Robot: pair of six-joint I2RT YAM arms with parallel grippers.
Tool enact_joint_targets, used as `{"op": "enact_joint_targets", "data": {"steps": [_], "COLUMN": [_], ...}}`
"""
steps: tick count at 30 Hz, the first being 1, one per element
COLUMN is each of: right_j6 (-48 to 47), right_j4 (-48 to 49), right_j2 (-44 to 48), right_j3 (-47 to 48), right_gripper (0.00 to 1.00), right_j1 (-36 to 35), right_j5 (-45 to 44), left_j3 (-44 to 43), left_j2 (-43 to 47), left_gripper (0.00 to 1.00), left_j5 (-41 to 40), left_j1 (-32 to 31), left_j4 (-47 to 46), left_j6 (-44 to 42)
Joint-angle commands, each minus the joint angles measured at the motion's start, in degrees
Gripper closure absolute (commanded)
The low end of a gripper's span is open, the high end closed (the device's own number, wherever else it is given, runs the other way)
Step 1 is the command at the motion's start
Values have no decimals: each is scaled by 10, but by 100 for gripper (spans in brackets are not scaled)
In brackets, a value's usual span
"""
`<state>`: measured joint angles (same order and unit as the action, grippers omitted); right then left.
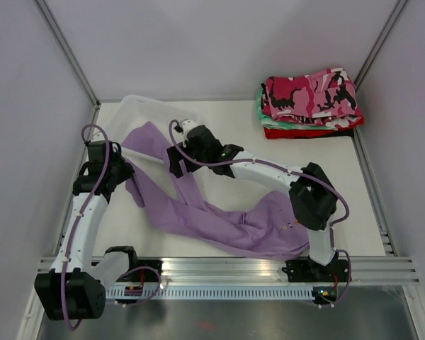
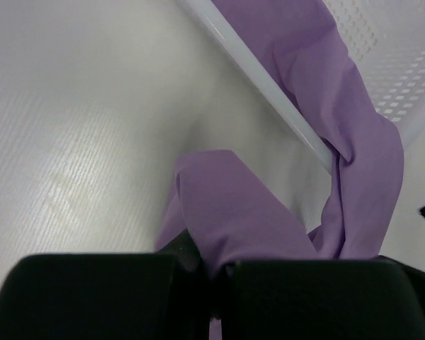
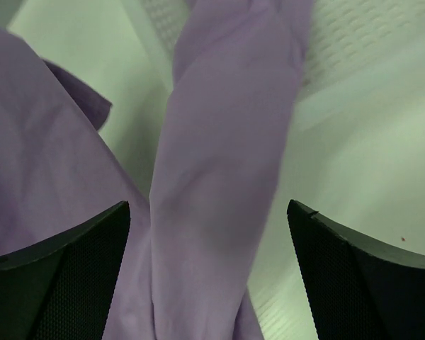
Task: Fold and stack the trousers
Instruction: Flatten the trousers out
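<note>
The lilac trousers (image 1: 219, 216) lie crumpled across the table, with one leg reaching up over the rim of a white basket (image 1: 145, 110). My left gripper (image 1: 129, 178) is shut on a fold of a lilac leg (image 2: 234, 212), pinching it between the closed jaws (image 2: 216, 265). Over the other lilac leg (image 3: 219, 177) hovers my right gripper (image 1: 176, 163), wide open (image 3: 209, 241); the cloth passes under the gap and neither of its fingers (image 3: 71, 262) touches it. The camouflage trousers (image 1: 312, 95) sit folded on a pile at the back right.
Under the camouflage pair lie a green-and-white folded garment (image 1: 263, 113) and a red one (image 1: 297, 132). The perforated basket (image 2: 411, 71) stands at the back left, its rim (image 2: 269, 92) under the lilac leg. Walls close in the table on three sides.
</note>
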<state>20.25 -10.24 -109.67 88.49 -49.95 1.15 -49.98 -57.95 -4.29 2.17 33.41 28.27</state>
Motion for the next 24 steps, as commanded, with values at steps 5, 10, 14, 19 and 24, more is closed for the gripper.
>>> {"op": "enact_joint_targets", "data": {"steps": [5,10,14,19,24], "right_j6": [-123,-144,-153,-168,-159], "right_j4": [-9,-28,-39,-44,-9], "right_j2": [-28,-56,-91,-68,37], "right_j3": [8,20,43,58,85], "right_gripper": [2,2,18,98,100], "right_j1": [-31,-44,-56,-56,-56], "right_j5": [57,-5,-53,-98,-15], "left_j3": [-24,-17,-14,-30,-43], "left_j2": [72,91,100,101,94], "left_gripper": [98,98,98,98,98], "left_j5": [-41,-35,-47,-45,-28], "left_j1": [1,1,1,1,2], "left_j4": [53,58,64,77,83], "left_j6": [27,21,18,16,7]}}
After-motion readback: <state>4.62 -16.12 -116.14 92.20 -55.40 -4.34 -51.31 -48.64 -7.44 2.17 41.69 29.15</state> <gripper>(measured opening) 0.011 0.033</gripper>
